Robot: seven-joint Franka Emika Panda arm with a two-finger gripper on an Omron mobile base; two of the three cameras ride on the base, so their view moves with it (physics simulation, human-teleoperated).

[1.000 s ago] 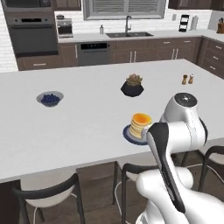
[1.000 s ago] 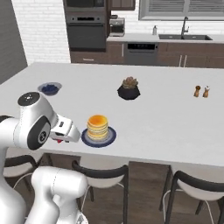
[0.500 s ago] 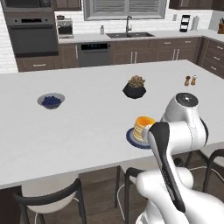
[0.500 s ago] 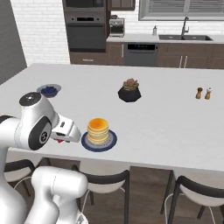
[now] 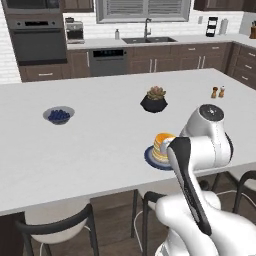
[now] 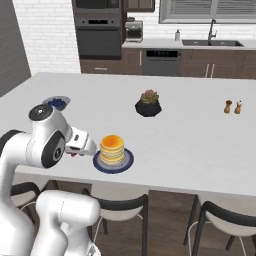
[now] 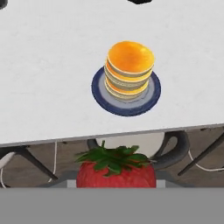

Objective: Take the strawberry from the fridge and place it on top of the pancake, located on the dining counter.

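- Red strawberry (image 7: 116,171) with its green leaf crown sits at 6 o'clock in the hand view, right at the camera's foot where the fingertips belong, so the pincer (image 6: 75,152) is clenched on the strawberry, judging by how the fruit rides with the hand
- Seen from the right base view, a small red patch shows at the pincer's tip, just off the bench (image 6: 190,130) front edge, at 9 o'clock from the pancake (image 6: 112,148)
- Stacked golden pancake rests on a dark blue plate (image 7: 101,98) near the bench's front edge; in the hand view it lies at 12 o'clock from the strawberry, apart from it, with the white bench edge between them
- Held low and short of the edge, the fruit looks to be in carry, not yet over the stack; I judge the placing step is about to start and the fetch from the fridge is done
- Next move likely calls for a reach forward toward 12 o'clock and a rise above the top pancake before letting go, since the stack stands taller than the plate rim
- Risk: the rounded fruit may roll off the domed top if dropped off-centre
- Chairs (image 7: 175,151) under the bench lie behind the fruit, and a succulent pot (image 5: 154,99) and blueberry bowl (image 5: 58,115) stand well apart from the plate
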